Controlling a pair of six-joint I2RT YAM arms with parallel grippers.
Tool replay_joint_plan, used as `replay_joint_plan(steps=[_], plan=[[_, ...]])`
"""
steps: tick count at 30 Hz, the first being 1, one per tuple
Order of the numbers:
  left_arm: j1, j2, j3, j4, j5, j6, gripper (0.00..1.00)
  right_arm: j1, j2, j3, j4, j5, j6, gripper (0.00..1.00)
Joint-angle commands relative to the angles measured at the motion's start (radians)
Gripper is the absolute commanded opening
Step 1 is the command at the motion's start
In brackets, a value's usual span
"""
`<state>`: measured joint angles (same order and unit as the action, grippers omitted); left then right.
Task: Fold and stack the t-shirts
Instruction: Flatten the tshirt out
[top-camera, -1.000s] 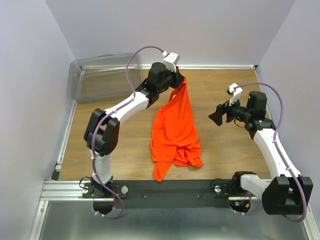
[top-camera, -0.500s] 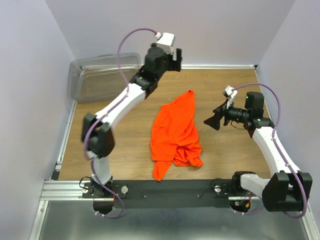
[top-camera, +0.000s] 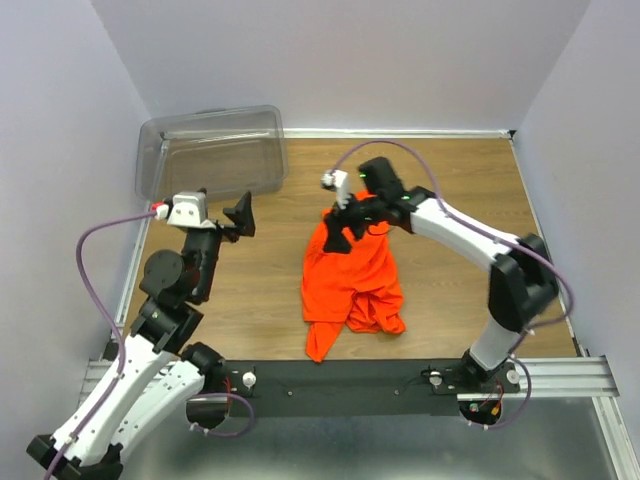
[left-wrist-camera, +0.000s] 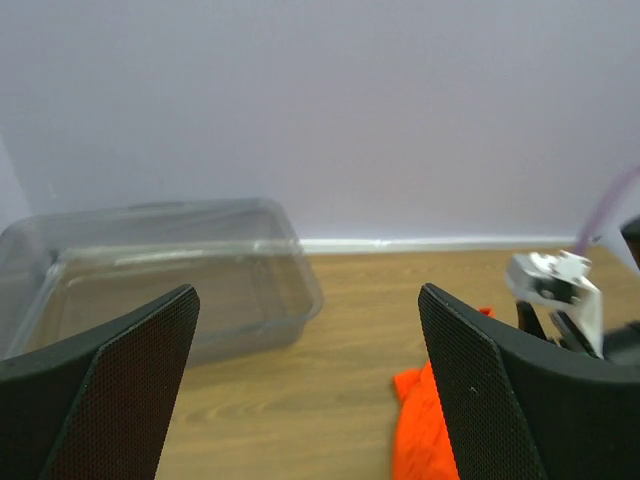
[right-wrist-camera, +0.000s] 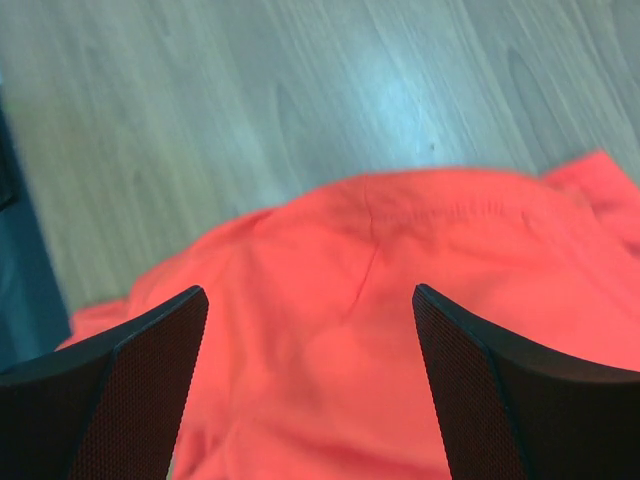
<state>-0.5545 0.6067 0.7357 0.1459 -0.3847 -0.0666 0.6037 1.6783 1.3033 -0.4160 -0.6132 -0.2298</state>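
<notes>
I see the orange t-shirt (top-camera: 352, 285) crumpled in soft folds at the middle of the wood-grain bench (top-camera: 450, 290). My right claw (top-camera: 342, 228) hovers over its far end, spread wide and empty. The left claw (top-camera: 240, 214) gapes empty too, near the clear plastic bin (top-camera: 210, 150).

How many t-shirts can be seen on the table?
1. The t-shirt lies crumpled mid-table, its far end under the right hand. Another could hide in its folds.
</notes>
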Motion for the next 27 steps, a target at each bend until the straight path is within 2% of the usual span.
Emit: replay_joint_plan(steps=[1,3,5,9,13,21,27], plan=[[0.001,-0.155,-0.108,-0.144,-0.094,0.001,0.99,0.085,0.148,0.163,-0.047,0.294,0.004,0.91],[0.001,-0.265,-0.148,-0.152,-0.106,-0.01,0.99,0.085,0.25,0.244,-0.082,0.369,-0.02,0.93],[0.002,-0.345,-0.182,-0.094,-0.127,0.026,0.99,0.084,0.331,0.347,-0.115,0.443,-0.026,0.93],[0.002,-0.369,-0.194,-0.081,-0.171,0.037,0.99,0.084,0.402,0.43,-0.141,0.478,-0.04,0.93],[0.002,-0.344,-0.185,-0.091,-0.134,0.033,0.98,0.084,0.44,0.474,-0.158,0.535,-0.088,0.93],[0.004,-0.326,-0.182,-0.088,-0.12,0.037,0.98,0.082,0.469,0.522,-0.279,0.429,-0.276,0.93],[0.004,-0.331,-0.183,-0.085,-0.12,0.037,0.98,0.047,0.532,0.589,-0.34,0.365,-0.373,0.79]])
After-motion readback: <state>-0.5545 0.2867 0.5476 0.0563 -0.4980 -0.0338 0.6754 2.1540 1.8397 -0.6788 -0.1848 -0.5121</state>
